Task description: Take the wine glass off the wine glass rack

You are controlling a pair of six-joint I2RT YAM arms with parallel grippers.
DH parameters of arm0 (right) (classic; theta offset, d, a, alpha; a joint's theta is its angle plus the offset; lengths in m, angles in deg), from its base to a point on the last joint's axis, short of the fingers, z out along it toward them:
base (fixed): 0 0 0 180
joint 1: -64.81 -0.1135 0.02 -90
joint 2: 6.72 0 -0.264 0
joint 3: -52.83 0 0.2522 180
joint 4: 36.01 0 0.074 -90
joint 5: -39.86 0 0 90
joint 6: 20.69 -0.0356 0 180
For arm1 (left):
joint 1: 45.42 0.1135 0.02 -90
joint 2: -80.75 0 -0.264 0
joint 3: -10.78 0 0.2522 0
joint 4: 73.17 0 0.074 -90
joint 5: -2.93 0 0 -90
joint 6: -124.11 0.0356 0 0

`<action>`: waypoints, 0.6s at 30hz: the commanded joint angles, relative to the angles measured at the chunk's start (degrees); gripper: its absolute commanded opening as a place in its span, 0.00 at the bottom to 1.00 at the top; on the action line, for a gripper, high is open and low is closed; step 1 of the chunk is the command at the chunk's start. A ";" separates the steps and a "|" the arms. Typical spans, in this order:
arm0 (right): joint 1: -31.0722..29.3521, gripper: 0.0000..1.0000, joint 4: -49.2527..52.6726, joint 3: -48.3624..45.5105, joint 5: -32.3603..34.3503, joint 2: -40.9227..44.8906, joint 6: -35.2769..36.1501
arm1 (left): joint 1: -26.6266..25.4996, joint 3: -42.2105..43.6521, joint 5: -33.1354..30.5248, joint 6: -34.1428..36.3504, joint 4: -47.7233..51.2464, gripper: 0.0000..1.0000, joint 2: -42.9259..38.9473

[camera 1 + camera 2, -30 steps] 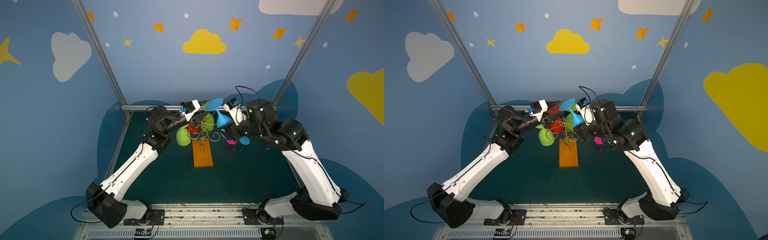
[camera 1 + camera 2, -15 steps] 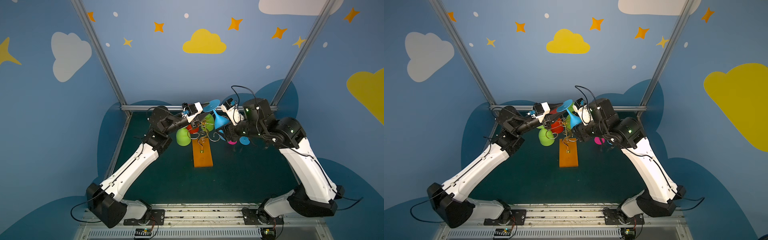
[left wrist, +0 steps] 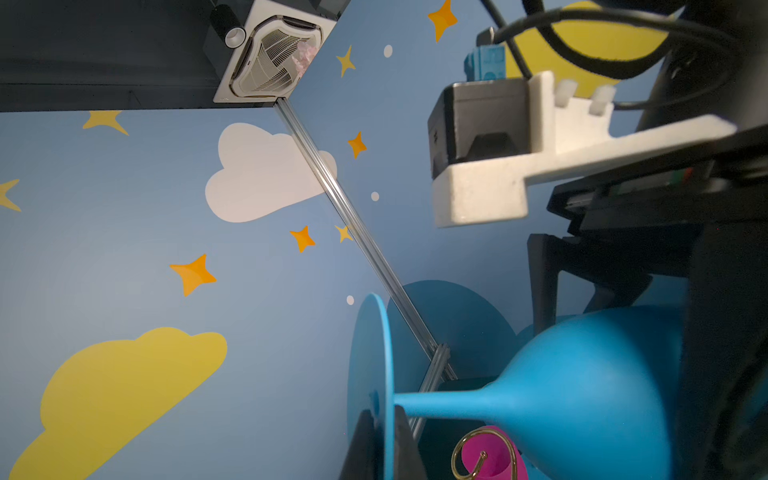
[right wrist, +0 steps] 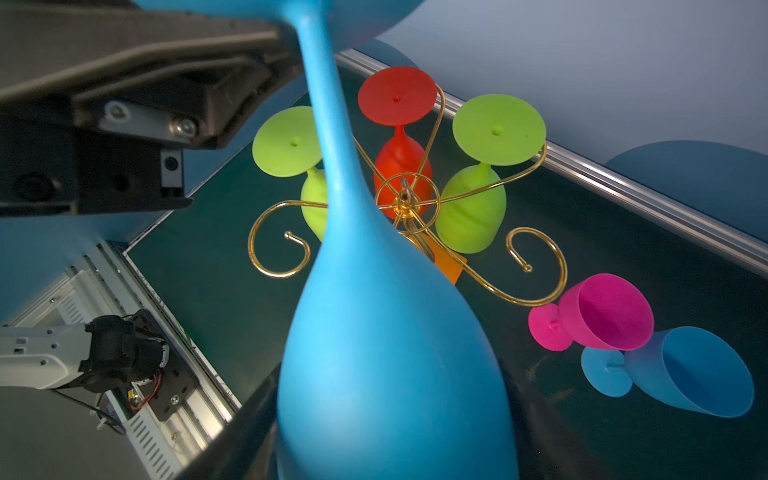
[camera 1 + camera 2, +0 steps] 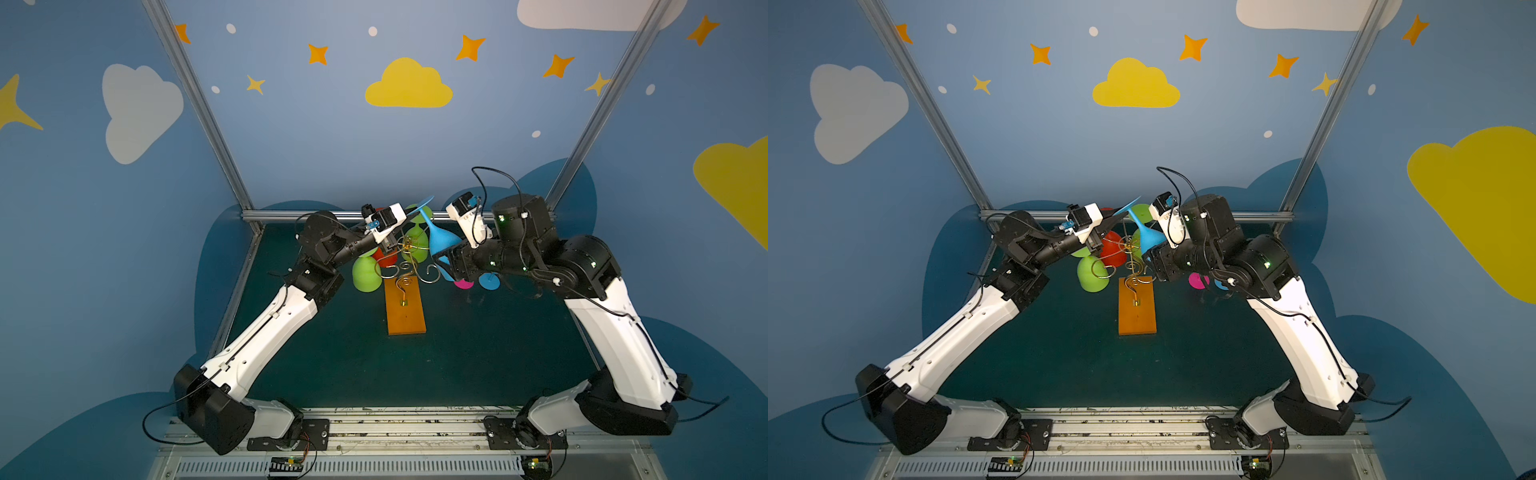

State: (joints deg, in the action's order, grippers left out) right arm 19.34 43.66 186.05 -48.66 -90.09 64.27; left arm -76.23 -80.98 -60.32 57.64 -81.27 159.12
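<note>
A blue wine glass (image 5: 442,243) (image 5: 1148,239) hangs tilted above the wine glass rack (image 5: 409,266) (image 5: 1133,266), foot uppermost. My right gripper (image 5: 451,257) (image 4: 395,436) is shut round its bowl (image 4: 386,332). My left gripper (image 5: 409,214) (image 3: 382,411) is shut on the edge of its flat foot (image 3: 370,353), one dark finger on each face. The rack is thin gold wire with curled arms on an orange base (image 5: 405,309) (image 5: 1137,309). A red glass (image 4: 401,166) and two green glasses (image 4: 473,208) (image 4: 316,195) hang upside down on it.
A pink glass (image 4: 602,316) (image 5: 463,284) and another blue glass (image 4: 690,370) (image 5: 489,280) lie on their sides on the dark green table right of the rack. A metal rail (image 5: 291,216) runs along the back edge. Both arms meet closely over the rack.
My left jaws have closed onto the foot of the blue glass. The right arm has leaned slightly to the left, still holding the bowl.
</note>
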 commanded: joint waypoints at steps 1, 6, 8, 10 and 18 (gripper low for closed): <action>-0.32 0.72 -5.85 -4.20 -2.48 2.66 -0.08 | -0.98 0.61 -1.78 -6.63 -3.82 0.03 -1.72; 0.71 0.82 -18.43 -12.59 -5.92 9.72 -1.85 | -0.77 2.70 -7.48 -13.60 -2.05 0.03 -3.58; 1.54 0.83 -23.67 -16.04 -7.65 12.73 -2.86 | -0.66 3.43 -8.51 -16.29 -1.07 0.03 -4.32; 2.61 0.84 -29.00 -19.52 -9.73 16.04 -4.05 | -0.37 3.88 -9.84 -19.31 0.26 0.03 -4.90; 6.24 0.84 -33.57 -28.66 -9.25 29.68 -4.53 | 0.14 5.35 -9.61 -31.14 2.90 0.03 -5.72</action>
State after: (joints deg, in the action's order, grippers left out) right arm 24.74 13.59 159.17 -58.59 -64.74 60.49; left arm -76.38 -76.35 -69.26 33.45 -79.15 154.18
